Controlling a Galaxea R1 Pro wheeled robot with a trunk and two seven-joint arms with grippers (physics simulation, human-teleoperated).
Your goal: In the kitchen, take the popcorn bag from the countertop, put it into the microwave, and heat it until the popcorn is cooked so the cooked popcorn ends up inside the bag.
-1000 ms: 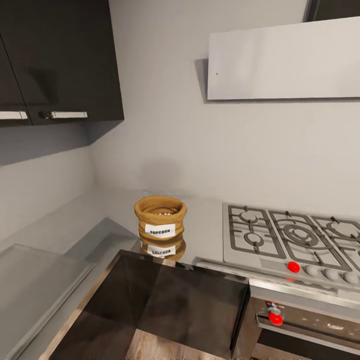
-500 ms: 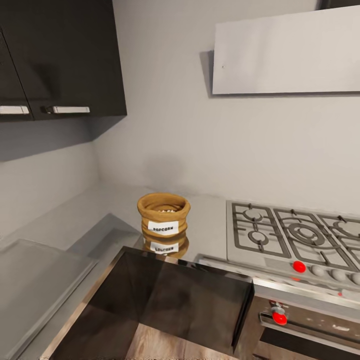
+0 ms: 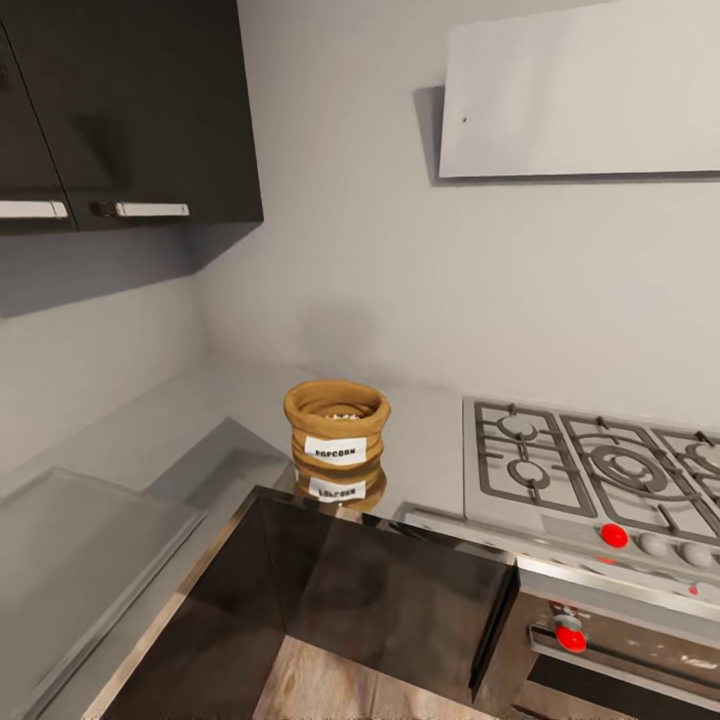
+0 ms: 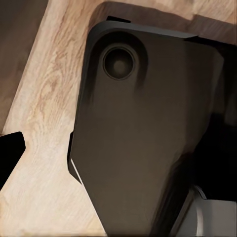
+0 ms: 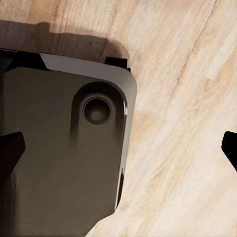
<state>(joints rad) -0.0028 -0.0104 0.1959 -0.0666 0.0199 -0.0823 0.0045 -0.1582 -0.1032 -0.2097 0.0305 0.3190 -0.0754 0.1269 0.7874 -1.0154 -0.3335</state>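
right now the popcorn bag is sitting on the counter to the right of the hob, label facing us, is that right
Not quite. The popcorn bag is on the counter to the left of the hob, not the right. The head view shows it standing upright near the corner, with its white label facing the camera as you said.
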